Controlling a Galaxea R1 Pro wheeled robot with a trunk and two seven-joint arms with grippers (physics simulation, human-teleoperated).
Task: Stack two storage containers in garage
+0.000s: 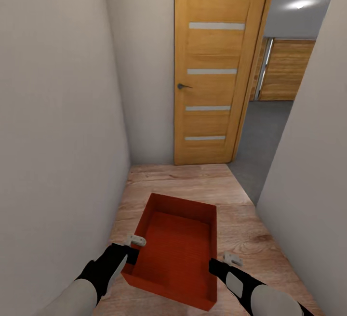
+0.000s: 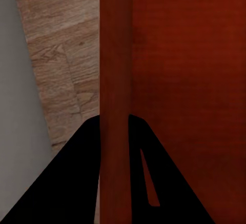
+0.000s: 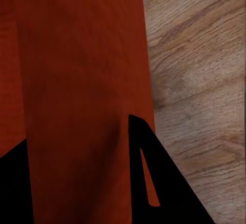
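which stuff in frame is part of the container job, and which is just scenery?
Job:
- storage container, held by both sides
- left claw, gripping its left wall
- right claw, gripping its right wall

Scenery:
- dark grey floor beyond the doorway
- open wooden door
- corridor walls
- wood-plank floor

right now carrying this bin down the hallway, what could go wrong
1. The storage container is held only by its two thin side walls, left gripper and right gripper each pinching one; a jolt could let a wall slip or twist free.
2. The passage is narrow: the white wall on the right pinches the gap beside the open wooden door, so the bin or an elbow might clip either while turning toward the grey floor beyond.
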